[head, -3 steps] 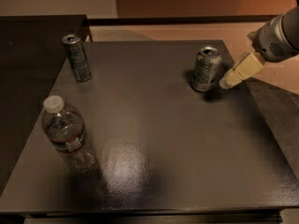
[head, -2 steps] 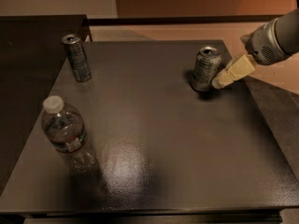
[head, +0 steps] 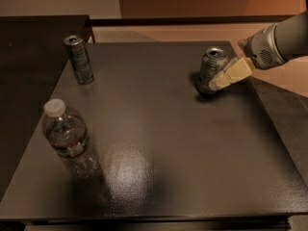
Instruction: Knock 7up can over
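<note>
On the dark table [head: 168,129], the gripper [head: 216,83] (jaws open) touches the 7up can [head: 208,70].

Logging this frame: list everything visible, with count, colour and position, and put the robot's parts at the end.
7up can: one, pale silvery-green with a silver top, far right part of the table.
Slim can: one, dark, upright, far left part of the table.
Plastic bottle: one, clear with a white cap, upright, near left part of the table.
Table: one, dark and slightly glossy, fills most of the view.
Side surface: one, dark, adjoining the table on the left.
Robot arm: one, grey, reaching in from the upper right.
Gripper: one, cream-coloured, against the right side of the 7up can, high on its body.
</note>
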`<state>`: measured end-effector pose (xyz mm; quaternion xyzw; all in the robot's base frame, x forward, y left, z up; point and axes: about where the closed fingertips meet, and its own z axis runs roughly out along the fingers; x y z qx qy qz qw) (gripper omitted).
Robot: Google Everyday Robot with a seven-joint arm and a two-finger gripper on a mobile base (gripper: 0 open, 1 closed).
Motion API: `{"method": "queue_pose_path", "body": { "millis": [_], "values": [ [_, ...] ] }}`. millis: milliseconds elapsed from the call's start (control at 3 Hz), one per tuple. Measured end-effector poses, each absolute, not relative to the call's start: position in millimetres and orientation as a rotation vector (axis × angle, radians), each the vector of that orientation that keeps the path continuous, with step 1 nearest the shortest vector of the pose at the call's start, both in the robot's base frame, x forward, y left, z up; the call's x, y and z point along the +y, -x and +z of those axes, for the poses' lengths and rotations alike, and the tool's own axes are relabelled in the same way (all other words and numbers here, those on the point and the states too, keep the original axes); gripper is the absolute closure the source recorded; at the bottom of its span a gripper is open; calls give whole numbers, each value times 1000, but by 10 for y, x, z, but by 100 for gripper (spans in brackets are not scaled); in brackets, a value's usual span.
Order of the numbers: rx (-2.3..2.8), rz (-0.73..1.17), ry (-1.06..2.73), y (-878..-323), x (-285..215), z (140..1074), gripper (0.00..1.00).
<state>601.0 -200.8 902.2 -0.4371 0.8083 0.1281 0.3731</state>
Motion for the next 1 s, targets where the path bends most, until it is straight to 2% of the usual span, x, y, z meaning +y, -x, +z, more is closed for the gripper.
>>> {"method": "queue_pose_path", "body": {
  "millis": [333, 667, 1000],
  "values": [
    [2055, 373, 1115, -6028, -1928, 9031, 0],
    [2037, 402, 1131, -6027, -1848, 9035, 18],
    [2028, 412, 1139, -6031, -1820, 9031, 41]
  ]
}}
